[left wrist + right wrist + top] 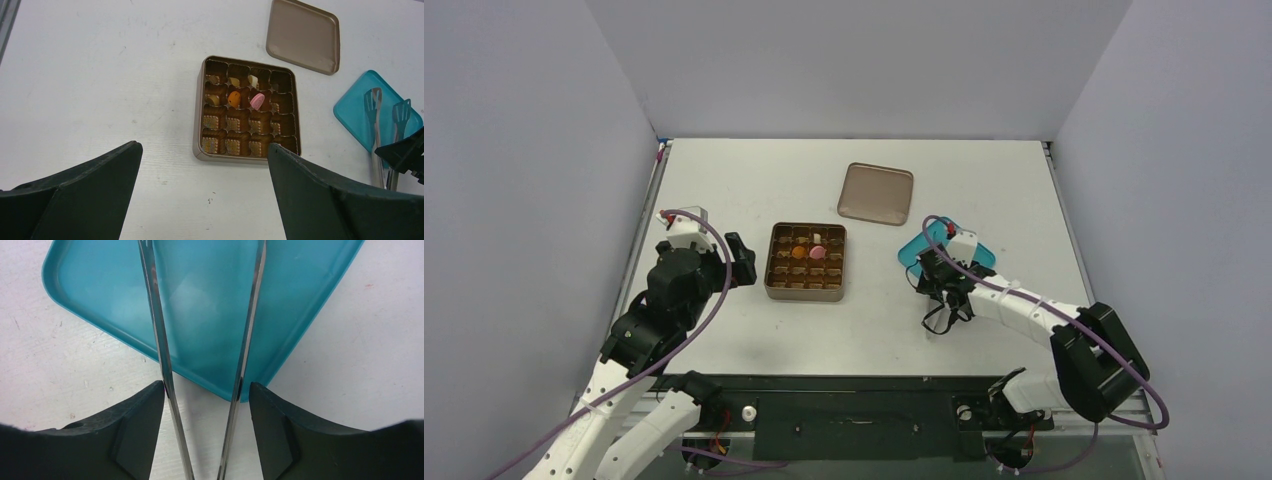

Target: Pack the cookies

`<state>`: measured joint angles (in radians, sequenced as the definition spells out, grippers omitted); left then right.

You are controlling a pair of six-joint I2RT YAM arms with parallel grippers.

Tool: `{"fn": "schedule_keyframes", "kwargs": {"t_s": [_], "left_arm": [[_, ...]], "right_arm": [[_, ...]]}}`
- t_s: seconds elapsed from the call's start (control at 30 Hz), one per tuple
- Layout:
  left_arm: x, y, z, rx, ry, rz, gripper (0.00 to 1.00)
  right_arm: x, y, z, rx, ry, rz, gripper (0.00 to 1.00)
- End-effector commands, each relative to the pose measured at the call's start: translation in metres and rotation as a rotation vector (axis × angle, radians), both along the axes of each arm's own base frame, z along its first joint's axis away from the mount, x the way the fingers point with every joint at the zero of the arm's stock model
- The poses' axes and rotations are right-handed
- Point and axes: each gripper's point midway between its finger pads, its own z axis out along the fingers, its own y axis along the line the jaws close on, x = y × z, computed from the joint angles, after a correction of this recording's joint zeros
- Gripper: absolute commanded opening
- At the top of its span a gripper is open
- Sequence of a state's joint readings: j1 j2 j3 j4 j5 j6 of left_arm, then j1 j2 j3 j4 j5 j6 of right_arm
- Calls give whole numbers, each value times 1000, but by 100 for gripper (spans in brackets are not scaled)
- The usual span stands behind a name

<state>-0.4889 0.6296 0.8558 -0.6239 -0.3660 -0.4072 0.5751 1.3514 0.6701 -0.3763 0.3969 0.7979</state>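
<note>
The cookies lie in the upper cells of the square brown gridded tin (197,131): an orange round (233,98), a pink round (257,100), a cream-white piece (253,81) and small tan bits beside them. In the top view the orange (799,253) and pink (817,253) pieces show in the tin (805,292). My left gripper (204,146) is open and empty, just left of the tin (742,262). My right gripper (207,386) is partly open around metal tongs (155,315), whose tips hang over the teal plate (210,305), which looks bare.
The tin's brown lid (876,193) lies flat at the back, behind the teal plate (912,250). The right arm and its cable (1024,310) stretch across the right front. Walls enclose the table on three sides.
</note>
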Motion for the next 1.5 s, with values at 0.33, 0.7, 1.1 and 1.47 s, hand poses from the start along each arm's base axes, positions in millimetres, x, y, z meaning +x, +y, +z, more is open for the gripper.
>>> {"fn": "schedule_keyframes", "kwargs": {"t_s": [0.33,0.7,1.1,1.47], "left_arm": [[5,-1,14,-22,-54,2,97],[4,-3,14,-24,-53,-8,97],[4,-8,16,-38,-56,-33,97],[5,-14,12,-40,-39,-58,97]], "right_arm": [[40,-2,89,-38,-179,-33,61],[104,28,141,-3,-244,29,56],[172,50,126,26,-186,64,47],[215,51,72,87,-85,51,44]]}}
